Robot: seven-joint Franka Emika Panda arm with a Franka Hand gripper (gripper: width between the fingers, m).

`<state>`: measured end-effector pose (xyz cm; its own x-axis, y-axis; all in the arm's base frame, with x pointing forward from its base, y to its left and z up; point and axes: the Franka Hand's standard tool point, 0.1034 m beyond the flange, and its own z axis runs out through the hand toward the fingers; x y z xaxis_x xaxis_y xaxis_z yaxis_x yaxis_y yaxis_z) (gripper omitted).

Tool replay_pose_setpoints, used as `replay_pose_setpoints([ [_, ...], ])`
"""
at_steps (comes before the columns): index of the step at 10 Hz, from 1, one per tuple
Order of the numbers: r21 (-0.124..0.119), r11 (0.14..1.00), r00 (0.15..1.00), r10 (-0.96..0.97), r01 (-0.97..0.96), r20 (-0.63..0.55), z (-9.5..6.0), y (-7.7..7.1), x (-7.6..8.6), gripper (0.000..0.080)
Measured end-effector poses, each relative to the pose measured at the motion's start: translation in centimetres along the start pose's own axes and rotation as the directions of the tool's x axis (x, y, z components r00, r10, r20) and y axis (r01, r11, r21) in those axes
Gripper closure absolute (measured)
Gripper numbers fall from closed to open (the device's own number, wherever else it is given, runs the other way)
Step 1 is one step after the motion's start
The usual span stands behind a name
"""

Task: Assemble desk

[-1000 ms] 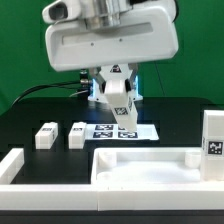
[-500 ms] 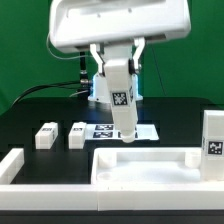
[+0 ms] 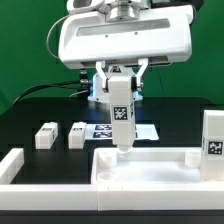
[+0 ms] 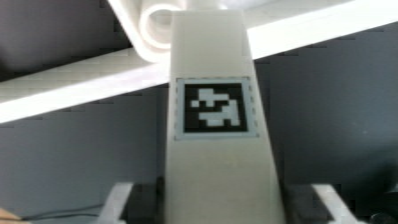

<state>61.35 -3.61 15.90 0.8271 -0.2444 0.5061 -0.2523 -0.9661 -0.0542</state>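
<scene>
My gripper (image 3: 119,84) is shut on a white square desk leg (image 3: 120,112) and holds it upright in the air, its black-and-white tag facing the camera. The leg's lower end hangs just above the back rim of the white rimmed tabletop panel (image 3: 150,176), which lies flat at the front. In the wrist view the leg (image 4: 221,150) fills the middle, with a finger (image 4: 121,200) on either side and my gripper (image 4: 222,206) closed round it. Two more legs (image 3: 45,135) (image 3: 77,135) lie on the table at the exterior view's left. Another tagged leg (image 3: 212,140) stands upright at the right.
The marker board (image 3: 145,131) lies flat behind the held leg. A long white border bar (image 3: 12,166) runs along the front left. The table is black, with a green backdrop behind it.
The held leg has swung from tilted to upright and come forward, so its lower end now hangs over the tabletop's back rim. The grip has not changed.
</scene>
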Motion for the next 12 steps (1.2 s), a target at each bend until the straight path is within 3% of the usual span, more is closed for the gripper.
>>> replay_pose_setpoints([
  [1,-0.002,1.000,1.000,0.003,-0.003,-0.001,0.1,0.2,0.7,0.0511],
  [6,-0.017,1.000,1.000,-0.014,0.014,-0.003,2.0,0.3,0.9,0.0511],
  [8,-0.025,0.999,1.000,-0.019,0.019,0.003,2.8,0.5,0.1,0.0511],
  [12,-0.035,0.999,1.000,-0.021,0.020,-0.020,3.1,1.0,0.2,0.0511],
])
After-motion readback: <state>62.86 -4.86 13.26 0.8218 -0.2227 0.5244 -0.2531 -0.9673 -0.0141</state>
